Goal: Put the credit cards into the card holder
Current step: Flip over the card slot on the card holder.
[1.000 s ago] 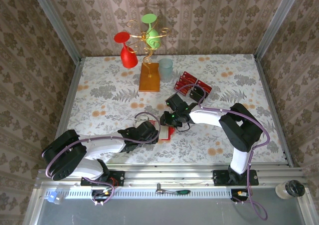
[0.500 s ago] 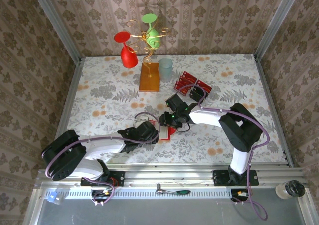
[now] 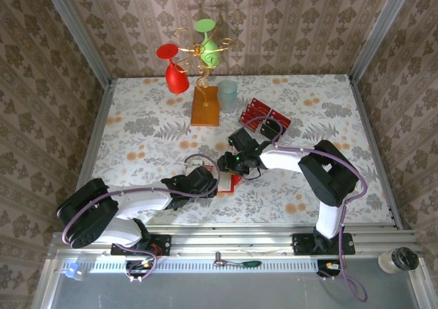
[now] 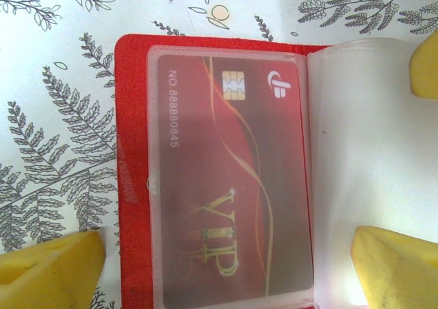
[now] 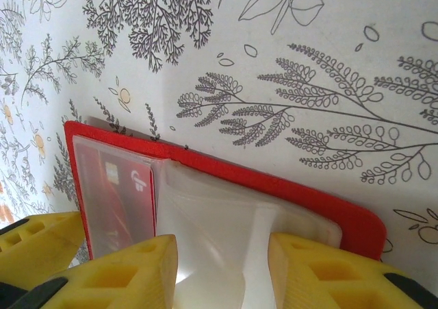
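Observation:
The card holder (image 3: 233, 181) lies open on the floral table, red outside with pale clear pockets inside. In the left wrist view one dark red VIP card (image 4: 229, 186) sits inside the left pocket of the card holder (image 4: 133, 186). My left gripper (image 4: 226, 275) is open, its yellow fingers (image 4: 51, 268) straddling that pocket. My right gripper (image 5: 219, 275) hangs over the holder's loose clear pockets (image 5: 219, 220), open, with the pockets lying in the gap between its jaws. More red credit cards (image 3: 260, 110) lie at the back, right of centre. From above, both grippers meet at the holder: left gripper (image 3: 217, 183), right gripper (image 3: 228, 165).
A wire stand on an orange-brown base (image 3: 204, 107) holds a red glass (image 3: 174, 72) and a green glass (image 3: 205, 38) at the back. A pale cup (image 3: 227, 95) stands beside it. Patterned walls close in the table on three sides.
The right gripper's jaws have widened a little over the holder and its wrist has shifted slightly left. The left arm and the card holder have stayed put.

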Tool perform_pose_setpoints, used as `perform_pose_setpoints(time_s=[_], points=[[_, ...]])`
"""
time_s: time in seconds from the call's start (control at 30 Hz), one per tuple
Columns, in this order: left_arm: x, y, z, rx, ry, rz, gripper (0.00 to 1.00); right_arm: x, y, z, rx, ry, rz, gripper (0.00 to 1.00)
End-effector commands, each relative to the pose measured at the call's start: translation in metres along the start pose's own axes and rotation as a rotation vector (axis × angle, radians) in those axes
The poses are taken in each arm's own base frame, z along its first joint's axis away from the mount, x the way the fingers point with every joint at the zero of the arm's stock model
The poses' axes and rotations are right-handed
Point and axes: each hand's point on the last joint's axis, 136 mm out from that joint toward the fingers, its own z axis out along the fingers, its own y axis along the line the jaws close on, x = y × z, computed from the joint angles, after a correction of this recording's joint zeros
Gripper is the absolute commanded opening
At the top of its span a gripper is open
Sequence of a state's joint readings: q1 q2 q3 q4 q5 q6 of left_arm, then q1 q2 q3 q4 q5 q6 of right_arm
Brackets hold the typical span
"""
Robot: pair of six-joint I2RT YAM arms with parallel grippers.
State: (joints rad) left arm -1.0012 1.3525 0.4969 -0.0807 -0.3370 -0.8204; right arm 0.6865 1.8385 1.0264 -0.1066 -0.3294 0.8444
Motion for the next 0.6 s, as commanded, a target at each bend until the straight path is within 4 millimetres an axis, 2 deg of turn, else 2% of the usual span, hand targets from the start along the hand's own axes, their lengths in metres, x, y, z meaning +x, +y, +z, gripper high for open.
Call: perform_pose_setpoints(time_s=[0.0, 0.3, 0.57], points=[[0.015, 0.013, 0.000, -0.035, 0.040, -0.003, 0.95, 0.004, -0.001, 0.005, -0.005, 0.035, 0.022, 0.41], [0.012, 0.011, -0.002, -0.028, 0.032, -0.007, 0.94, 0.001, 0.005, -0.007, 0.011, 0.023, -0.012, 0.40], [0.010, 0.010, -0.004, -0.022, 0.026, -0.007, 0.95, 0.000, 0.007, -0.009, 0.017, 0.023, -0.025, 0.39]])
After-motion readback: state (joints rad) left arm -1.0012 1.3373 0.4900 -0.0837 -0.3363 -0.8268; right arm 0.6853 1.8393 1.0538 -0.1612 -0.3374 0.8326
